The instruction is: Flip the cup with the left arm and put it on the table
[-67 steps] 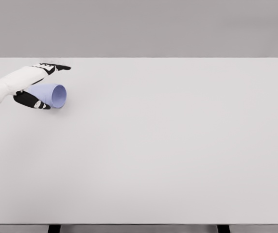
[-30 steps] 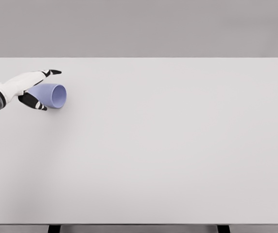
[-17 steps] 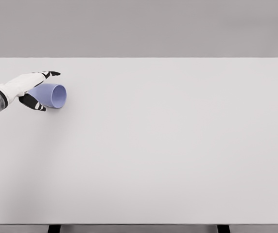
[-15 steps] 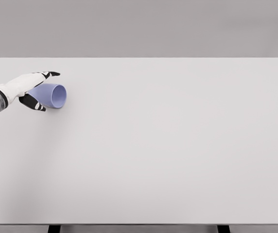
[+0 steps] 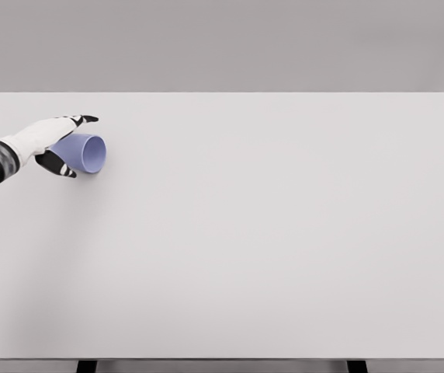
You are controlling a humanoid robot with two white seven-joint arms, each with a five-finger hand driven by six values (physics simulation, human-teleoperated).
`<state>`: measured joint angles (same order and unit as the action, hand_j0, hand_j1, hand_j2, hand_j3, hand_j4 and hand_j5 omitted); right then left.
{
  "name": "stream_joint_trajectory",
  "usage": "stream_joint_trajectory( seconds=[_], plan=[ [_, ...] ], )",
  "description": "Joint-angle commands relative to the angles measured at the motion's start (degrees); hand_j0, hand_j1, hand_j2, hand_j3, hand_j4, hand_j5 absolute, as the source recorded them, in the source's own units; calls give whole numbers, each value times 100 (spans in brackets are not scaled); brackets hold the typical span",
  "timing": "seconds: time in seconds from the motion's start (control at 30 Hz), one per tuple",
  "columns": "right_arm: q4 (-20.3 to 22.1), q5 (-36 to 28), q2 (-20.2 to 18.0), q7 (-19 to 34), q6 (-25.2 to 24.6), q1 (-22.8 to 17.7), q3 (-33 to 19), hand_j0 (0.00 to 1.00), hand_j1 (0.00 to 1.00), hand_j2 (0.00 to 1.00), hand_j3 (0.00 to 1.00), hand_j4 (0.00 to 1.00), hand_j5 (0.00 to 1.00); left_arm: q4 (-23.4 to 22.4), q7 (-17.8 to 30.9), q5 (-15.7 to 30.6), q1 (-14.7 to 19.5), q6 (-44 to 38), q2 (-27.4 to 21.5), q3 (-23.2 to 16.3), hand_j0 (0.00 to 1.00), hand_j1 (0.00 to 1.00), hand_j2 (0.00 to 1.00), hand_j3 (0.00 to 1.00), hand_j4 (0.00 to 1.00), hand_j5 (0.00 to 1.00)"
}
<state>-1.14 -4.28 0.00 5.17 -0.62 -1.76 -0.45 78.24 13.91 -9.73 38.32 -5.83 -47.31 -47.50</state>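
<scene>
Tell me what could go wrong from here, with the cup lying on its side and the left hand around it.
1. The light purple plastic cup lies on its side, mouth facing right. Being round, it may roll if the fingers push it instead of closing on it.
2. The left hand brackets the cup loosely, fingers above and thumb below. A weak grasp could slip during the flip.
3. The cup sits near the left edge of the white table; a knock could send it off.
</scene>
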Motion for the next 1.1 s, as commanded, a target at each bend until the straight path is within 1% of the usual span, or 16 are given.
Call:
stream_joint_trajectory(
  seconds=[0.0,0.13,0.37,0.7,0.83,0.9,0.93,0.97,1.0,1.07],
  plan=[
    [-1,6,0,2,0,0,1,100,100,100,100,100,100,-20,-2,-12,0,3,38,4,100,100,100,100,100,100],
    [-1,-3,0,2,0,0,1,100,100,100,100,100,100,-46,-3,-82,0,3,108,4,100,100,100,100,100,100],
    [-1,6,0,2,0,0,1,100,100,100,100,100,100,-187,-11,-91,0,3,152,4,100,100,100,100,100,100],
    [-1,6,0,2,0,0,1,100,100,100,100,100,100,-195,-20,-91,-18,-6,187,4,100,100,100,100,100,100],
    [-1,-3,0,2,0,0,1,100,100,100,100,100,100,-274,-29,-91,-26,-15,266,-5,100,100,100,100,100,100],
    [-1,6,0,-7,0,0,1,100,100,100,100,100,100,-274,-29,-91,-35,-15,266,-5,92,92,92,92,92,92],
    [-1,-3,0,-7,0,0,1,100,100,100,100,100,100,-274,-29,-91,-35,-15,266,-5,91,91,91,91,91,91],
    [-9,6,0,2,0,0,1,100,100,100,100,100,100,-274,-29,-82,-44,-15,266,-5,88,88,88,88,88,88],
    [-1,6,0,-7,0,0,1,100,100,100,100,100,100,-266,-20,-82,-53,-15,266,-5,80,80,80,80,80,80],
    [-1,6,0,2,0,0,1,100,100,100,100,100,100,-266,-20,-82,-53,-15,266,-5,79,79,79,79,79,79]
  ],
)
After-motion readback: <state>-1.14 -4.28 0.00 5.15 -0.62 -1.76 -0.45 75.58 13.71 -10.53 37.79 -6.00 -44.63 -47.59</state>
